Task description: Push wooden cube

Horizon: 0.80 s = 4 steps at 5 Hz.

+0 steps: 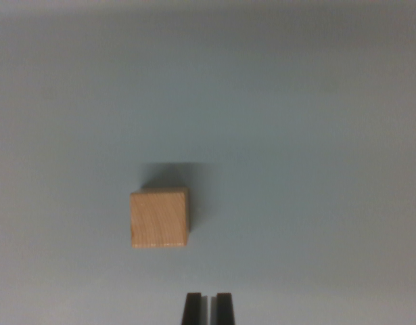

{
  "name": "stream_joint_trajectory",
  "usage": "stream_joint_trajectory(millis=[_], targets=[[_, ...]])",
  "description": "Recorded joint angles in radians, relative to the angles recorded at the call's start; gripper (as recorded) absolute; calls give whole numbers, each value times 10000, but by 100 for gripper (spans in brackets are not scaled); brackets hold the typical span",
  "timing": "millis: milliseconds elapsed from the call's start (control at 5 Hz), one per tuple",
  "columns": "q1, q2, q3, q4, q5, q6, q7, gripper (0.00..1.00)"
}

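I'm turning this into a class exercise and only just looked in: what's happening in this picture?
A robot arm's wrist camera looks down on a pale, plain surface. A single wooden cube sits on it, casting a soft shadow toward the top of the view. The pincer shows at the bottom edge, its two dark fingertips nearly together with only a thin gap. It lies below the cube and slightly to the wrist view's right, with bare surface between them, so it is not touching the cube.

Gripper [208, 308] cut off by bottom edge, only dark fingertips [192, 308] show. Whole frame soft; wooden cube [159, 219] grain blurred.
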Motion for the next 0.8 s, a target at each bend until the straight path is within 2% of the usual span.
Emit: stream_joint_trajectory(millis=[200,400,600,800], targets=[[0,0,0,0,0,0,0,0],[34,74,43,-397,-18,-465,39,0],[34,74,43,-397,-18,-465,39,0],[69,149,86,-800,-37,-936,78,0]])
